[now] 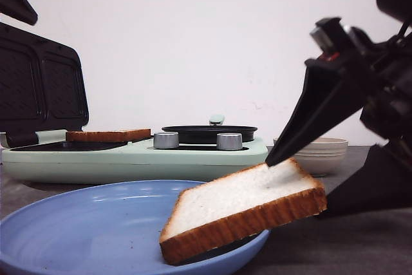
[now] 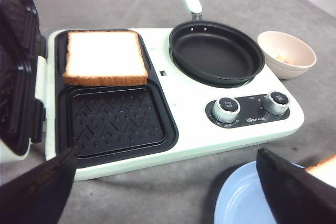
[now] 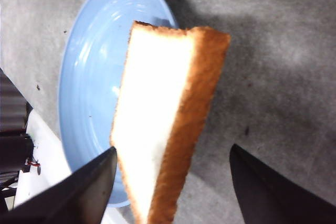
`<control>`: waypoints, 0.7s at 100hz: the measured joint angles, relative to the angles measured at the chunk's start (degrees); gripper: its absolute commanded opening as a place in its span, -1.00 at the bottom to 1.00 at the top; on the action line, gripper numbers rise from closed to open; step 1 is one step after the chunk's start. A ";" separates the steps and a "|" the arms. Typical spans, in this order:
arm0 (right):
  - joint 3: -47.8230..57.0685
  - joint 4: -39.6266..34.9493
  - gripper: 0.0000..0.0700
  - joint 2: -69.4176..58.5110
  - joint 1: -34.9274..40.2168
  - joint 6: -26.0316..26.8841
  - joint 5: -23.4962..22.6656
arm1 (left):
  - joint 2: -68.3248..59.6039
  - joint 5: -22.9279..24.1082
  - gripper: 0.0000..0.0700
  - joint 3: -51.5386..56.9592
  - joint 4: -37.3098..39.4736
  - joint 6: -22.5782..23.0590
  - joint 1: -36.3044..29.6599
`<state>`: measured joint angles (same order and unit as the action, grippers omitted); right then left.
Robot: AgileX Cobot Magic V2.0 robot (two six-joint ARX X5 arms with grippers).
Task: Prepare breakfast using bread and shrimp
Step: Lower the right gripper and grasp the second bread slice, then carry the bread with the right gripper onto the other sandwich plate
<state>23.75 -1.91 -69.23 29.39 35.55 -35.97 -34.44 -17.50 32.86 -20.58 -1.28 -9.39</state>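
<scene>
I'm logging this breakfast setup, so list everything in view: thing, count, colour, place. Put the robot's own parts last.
bread slice on the grill: 1, white crumb with golden-brown crust, lying flat on the far plate of the sandwich grill.
bread slice at the plate: 1, same colours, tilted, its low corner at the plate, its raised edge at the right gripper's fingertip.
blue plate: 1, light blue, on the table nearest the robot.
breakfast maker: 1, pale green, lid open at its left side, two silver knobs.
frying pan: 1, black with pale handle, on the maker's right half.
bowl: 1, cream, right of the maker.
table: 1, grey.
left gripper: 1, black, open, empty.
right gripper: 1, black, fingers either side of the tilted slice.
</scene>
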 measured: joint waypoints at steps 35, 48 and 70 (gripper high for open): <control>0.00 4.37 -1.00 -3.34 2.54 0.90 -0.07 | 3.69 0.20 0.81 0.00 -3.23 -0.20 0.00; 0.11 5.01 -1.00 -3.23 3.26 0.96 -0.48 | 4.13 1.16 0.80 0.00 -3.30 -0.20 0.00; 0.17 8.41 -1.00 -1.42 3.67 2.03 -1.97 | 4.11 1.18 0.81 0.00 -3.56 -0.20 0.00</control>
<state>23.92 6.50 -70.65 33.06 37.58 -37.93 -30.33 -16.32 32.86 -24.14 -1.48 -9.39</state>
